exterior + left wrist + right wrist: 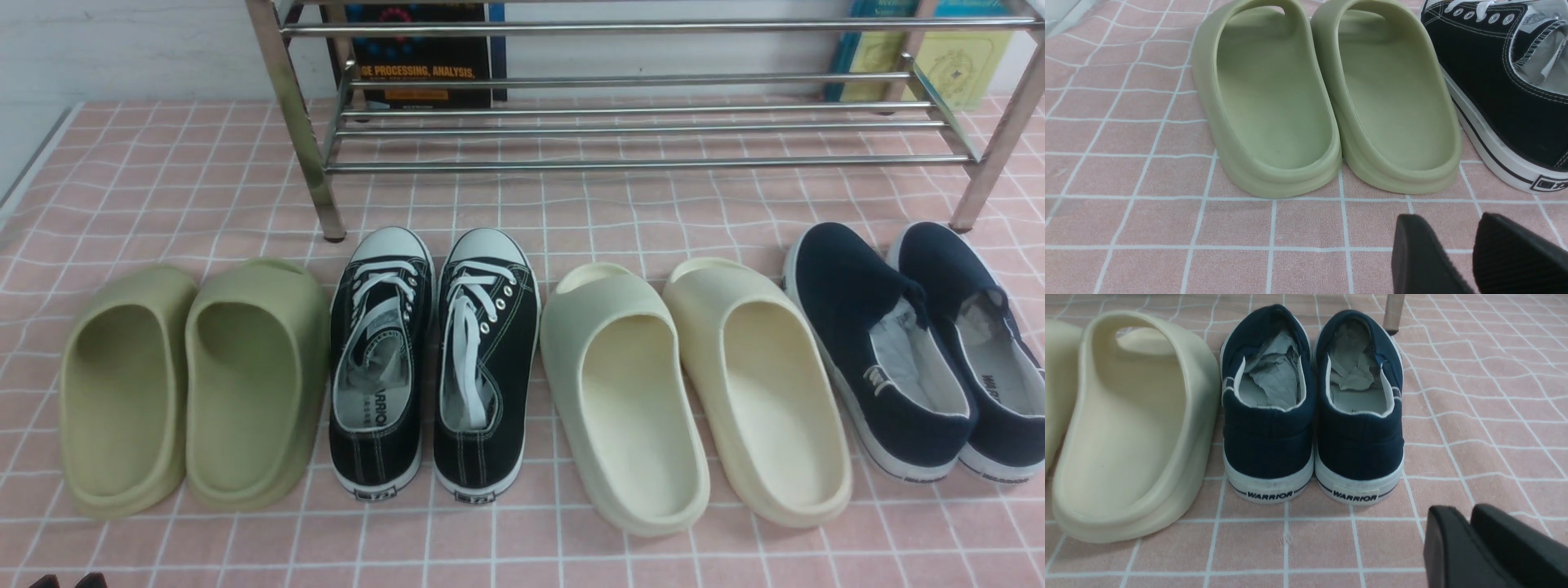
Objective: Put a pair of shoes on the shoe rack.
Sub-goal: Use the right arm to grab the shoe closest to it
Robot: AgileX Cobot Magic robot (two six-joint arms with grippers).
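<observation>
The pair of navy slip-on shoes stands at the far right of the row in the front view, one shoe (873,351) beside the other (971,343), toes toward the chrome shoe rack (637,163). In the right wrist view their heels (1267,433) (1359,433) face me, stuffed with grey paper. My right gripper (1461,512) is nearly shut and empty, just behind and to the side of the heels. My left gripper (1447,222) is slightly open and empty, behind the green slides; its tips (69,581) show at the front view's lower edge.
Green slides (192,384), black lace-up sneakers (433,359) and cream slides (694,392) stand in a row left of the navy pair on a pink checked cloth. Books (424,57) lean behind the rack. A rack leg (1393,312) stands by the navy toes.
</observation>
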